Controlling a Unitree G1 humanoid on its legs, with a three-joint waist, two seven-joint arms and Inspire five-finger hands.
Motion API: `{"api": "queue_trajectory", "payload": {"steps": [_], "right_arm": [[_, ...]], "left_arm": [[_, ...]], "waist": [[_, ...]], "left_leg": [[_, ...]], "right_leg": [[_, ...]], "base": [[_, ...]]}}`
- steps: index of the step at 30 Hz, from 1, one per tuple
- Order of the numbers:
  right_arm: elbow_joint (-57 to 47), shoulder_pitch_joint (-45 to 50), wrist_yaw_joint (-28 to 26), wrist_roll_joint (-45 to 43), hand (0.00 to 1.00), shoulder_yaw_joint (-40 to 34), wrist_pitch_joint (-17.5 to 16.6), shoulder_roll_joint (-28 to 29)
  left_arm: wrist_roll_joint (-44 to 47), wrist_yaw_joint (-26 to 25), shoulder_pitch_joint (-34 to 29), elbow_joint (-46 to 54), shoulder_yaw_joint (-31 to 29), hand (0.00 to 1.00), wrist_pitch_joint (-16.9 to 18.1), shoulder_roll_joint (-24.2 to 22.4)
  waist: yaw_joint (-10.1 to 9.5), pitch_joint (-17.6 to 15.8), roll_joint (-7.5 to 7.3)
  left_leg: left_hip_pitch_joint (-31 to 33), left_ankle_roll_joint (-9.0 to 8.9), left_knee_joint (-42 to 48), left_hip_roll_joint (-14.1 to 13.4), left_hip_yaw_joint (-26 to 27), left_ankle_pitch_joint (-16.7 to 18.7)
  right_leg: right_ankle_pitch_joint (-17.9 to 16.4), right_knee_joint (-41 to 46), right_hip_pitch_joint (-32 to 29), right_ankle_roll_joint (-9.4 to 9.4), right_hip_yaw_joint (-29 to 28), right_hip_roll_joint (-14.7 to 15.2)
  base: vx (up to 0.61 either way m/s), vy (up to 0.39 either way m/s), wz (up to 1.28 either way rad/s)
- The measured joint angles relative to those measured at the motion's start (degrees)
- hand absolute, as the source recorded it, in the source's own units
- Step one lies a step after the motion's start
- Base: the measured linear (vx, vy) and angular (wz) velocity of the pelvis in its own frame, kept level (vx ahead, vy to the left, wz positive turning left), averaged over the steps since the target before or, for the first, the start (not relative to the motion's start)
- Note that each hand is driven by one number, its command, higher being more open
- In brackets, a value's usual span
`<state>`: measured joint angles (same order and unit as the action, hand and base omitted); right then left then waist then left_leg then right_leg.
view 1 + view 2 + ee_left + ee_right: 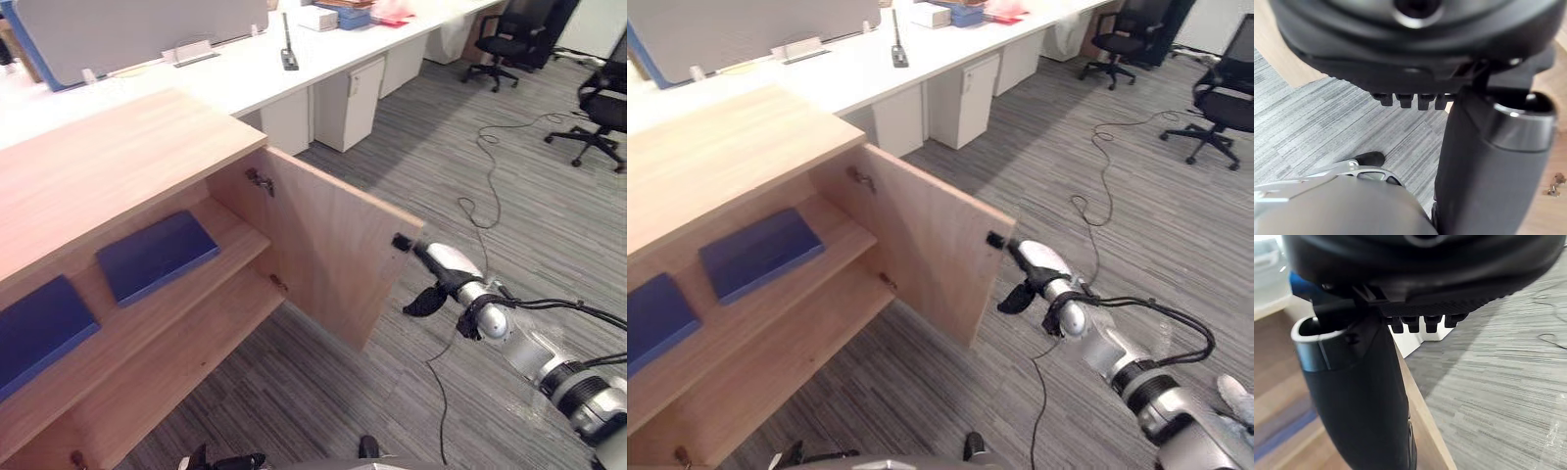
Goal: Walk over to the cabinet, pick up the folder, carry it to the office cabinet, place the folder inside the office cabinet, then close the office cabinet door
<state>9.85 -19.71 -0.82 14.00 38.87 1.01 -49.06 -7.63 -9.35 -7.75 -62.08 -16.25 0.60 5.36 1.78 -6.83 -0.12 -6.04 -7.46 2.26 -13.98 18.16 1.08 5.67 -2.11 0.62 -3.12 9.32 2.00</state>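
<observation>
Left eye view shows you the flat dark-blue folder (pixel 157 255) on the upper shelf (pixel 238 233) inside the light wooden office cabinet (pixel 108 162). Your right hand (pixel 441 262), fingers straight, touches the free edge of the cabinet's open wooden door (pixel 323 245). Push steadily, following its swing. Your left hand (pixel 1415 54) hangs relaxed.

A long white table (pixel 245 73) runs along the far side, backed by a grey partition panel (pixel 137 29). On it lie a black handset (pixel 289 49), a white box (pixel 318 18) and a blue stack (pixel 353 17). White drawer units (pixel 348 103) stand beneath. Two black office chairs (pixel 514 39) stand on grey striped carpet (pixel 549 225).
</observation>
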Motion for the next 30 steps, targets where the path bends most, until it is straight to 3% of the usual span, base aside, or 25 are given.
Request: {"api": "queue_trajectory", "payload": {"steps": [4,8,11,14,18,19,21,24,25,26,28,29,30], "right_arm": [[-10.7,0.0,-5.0,0.7,1.00,9.1,-9.1,-2.7],[-17.7,-1.1,-7.5,0.8,1.00,13.6,-16.6,-2.4],[-21.2,-2.3,-8.0,0.6,1.00,14.6,-20.0,-2.4],[-21.2,-2.5,-8.0,0.6,1.00,14.6,-19.8,-2.5],[-18.2,-2.2,-8.0,0.6,1.00,14.6,-19.5,-2.1],[-15.4,-1.7,-8.0,0.7,1.00,14.6,-19.1,-0.6],[-9.0,-0.3,-7.9,1.8,1.00,14.3,-17.6,3.0],[5.1,2.7,-7.6,9.2,1.00,13.8,-14.3,11.0],[10.6,4.9,-7.6,12.4,1.00,11.1,-13.2,14.2],[13.2,6.6,-7.5,13.6,1.00,9.0,-12.5,15.8],[19.9,15.2,-7.1,17.4,1.00,-4.7,-10.2,23.0],[21.0,17.2,-6.7,17.6,1.00,-9.3,-9.8,25.4],[21.0,22.0,-4.8,17.5,1.00,-17.8,-8.1,30.7]], "left_arm": [[-2.0,0.0,0.3,-0.2,-0.4,1.00,0.0,0.0],[-2.0,0.1,1.0,-0.7,-0.5,1.00,0.1,-0.2],[-2.0,0.0,1.2,-0.7,-0.5,1.00,0.1,0.3],[-2.0,0.1,1.1,-1.3,-0.4,1.00,0.1,1.3],[-2.0,0.0,1.4,-1.4,-0.3,1.00,0.2,1.5],[-2.0,0.0,1.6,-1.3,0.2,1.00,0.2,1.5],[-2.1,0.0,2.0,-0.7,1.6,1.00,0.6,1.3],[-2.7,0.1,1.9,1.6,5.5,1.00,1.3,1.8],[-3.6,0.1,1.9,2.6,7.0,1.00,1.5,1.7],[-4.2,0.1,1.9,3.1,7.8,1.00,1.7,1.5],[-4.1,0.8,2.0,4.7,9.1,1.00,2.5,1.2],[-4.0,0.9,2.3,4.7,8.9,1.00,2.5,1.0],[-2.9,0.9,2.0,4.5,8.2,1.00,1.8,1.5]], "waist": [[-1.30,0.7,-0.17],[-3.28,1.7,-0.23],[-4.50,2.4,-1.33],[-4.69,3.3,-2.77],[-4.88,3.4,-2.90],[-5.18,3.3,-2.86],[-6.12,3.0,-2.81],[-8.20,2.0,-3.63],[-8.23,1.0,-2.77],[-8.03,0.5,-2.33],[-7.84,0.4,0.41],[-7.79,0.0,0.58],[-6.52,-0.2,0.65]], "left_leg": [[0.5,0.28,0.8,-2.2,0.0,0.3],[1.2,0.50,0.7,-2.2,-0.4,0.2],[1.2,0.50,0.7,-1.8,-0.8,0.2],[1.4,0.53,0.7,-1.0,-1.4,0.3],[2.9,1.28,1.9,0.5,-3.9,0.7],[4.0,1.88,3.2,1.3,-5.7,1.1],[5.8,2.76,5.5,3.3,-9.2,2.0],[7.5,3.29,8.9,10.1,-17.3,3.7],[8.7,3.87,10.3,12.2,-22.3,4.1],[9.9,4.13,11.5,12.8,-24.9,4.2],[13.1,4.90,12.0,15.0,-37.0,3.7],[13.7,5.22,12.1,15.4,-39.9,2.9],[15.4,5.01,12.5,17.2,-46.3,2.0]], "right_leg": [[-0.9,1.0,-0.9,1.41,-0.1,-2.3],[-1.0,1.5,-1.7,1.63,0.2,-2.2],[-1.1,2.0,-1.8,1.46,0.2,-1.6],[-1.4,2.5,-1.8,1.00,0.7,-0.7],[-2.4,4.1,-1.8,-0.08,2.8,1.4],[-4.1,7.0,-2.5,-0.53,4.2,2.7],[-8.7,15.0,-4.4,-1.53,6.9,6.3],[-16.8,28.1,-4.6,-2.73,12.7,16.2],[-17.0,33.8,-4.8,1.02,11.7,18.1],[-15.8,36.5,-5.8,4.02,9.5,17.9],[-10.4,43.6,-9.6,14.32,-2.9,12.7],[-12.8,44.4,-10.0,11.21,-7.9,10.0],[-18.9,40.0,-9.2,5.50,-16.9,4.7]], "base": [[-0.05,-0.107,-0.06],[-0.03,-0.031,0.04],[-0.01,0.032,0.03],[-0.02,0.052,0.11],[-0.04,0.067,0.33],[-0.05,0.073,0.71],[-0.05,0.095,1.02],[-0.02,0.050,1.48],[-0.02,0.031,2.01],[-0.02,0.035,2.39],[0.04,-0.007,2.48],[0.08,-0.133,2.42],[0.05,-0.165,2.06]]}}
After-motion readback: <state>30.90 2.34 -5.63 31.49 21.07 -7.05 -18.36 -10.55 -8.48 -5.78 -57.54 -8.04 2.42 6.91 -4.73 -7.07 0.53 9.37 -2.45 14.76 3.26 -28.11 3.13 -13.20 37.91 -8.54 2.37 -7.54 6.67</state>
